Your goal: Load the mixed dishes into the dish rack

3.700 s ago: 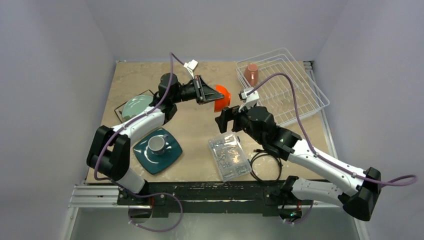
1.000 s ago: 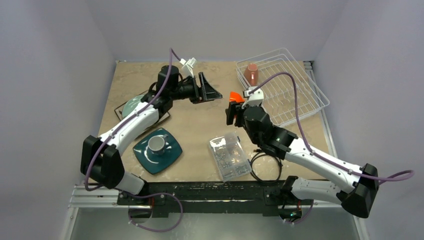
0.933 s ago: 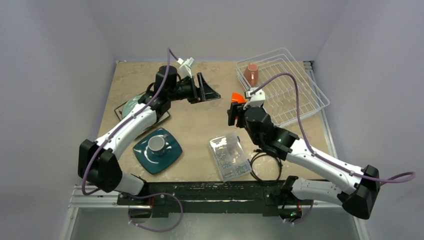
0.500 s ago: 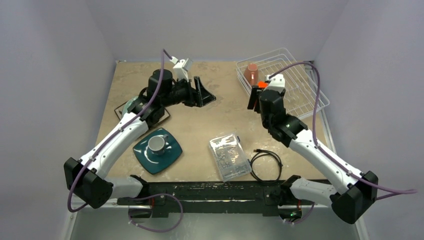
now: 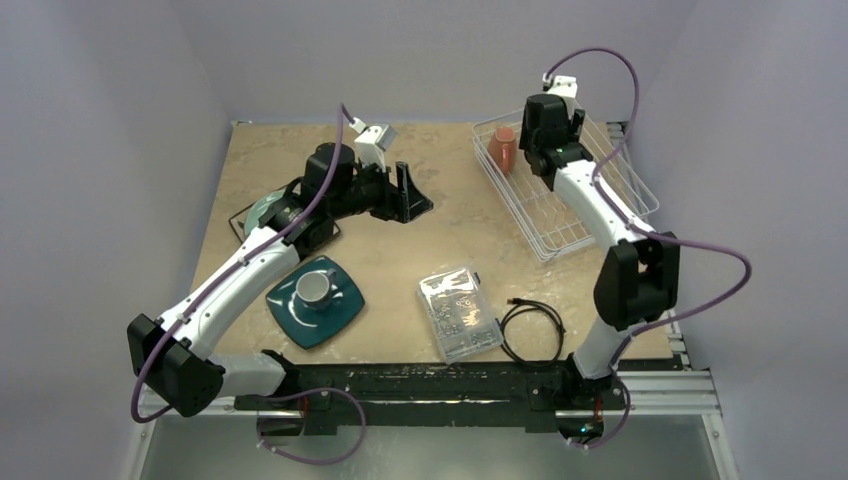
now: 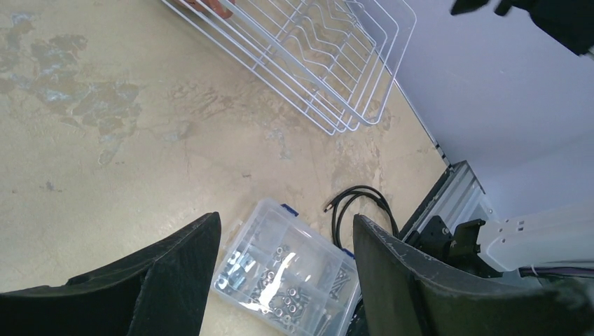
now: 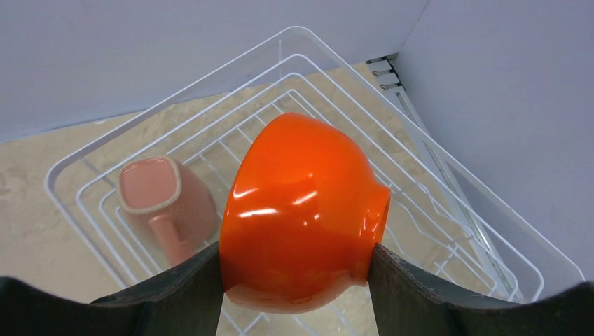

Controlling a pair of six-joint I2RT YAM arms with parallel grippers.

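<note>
My right gripper is shut on the orange bowl, one finger on each side, and holds it on its side above the dish rack. The pink cup lies in the rack's left corner. The top view hides the bowl behind the right wrist. My left gripper hangs open and empty over the table's middle. The small grey mug stands on the dark teal square plate. The pale green round plate lies partly under the left arm.
A clear plastic box of small parts and a coiled black cable lie near the front edge. The white wire rack fills the far right corner against the walls. The left arm stretches over the plates on the left.
The right arm has swung from the table's middle up over the rack, carrying the orange bowl. The left gripper, now open, has drawn back a little.
</note>
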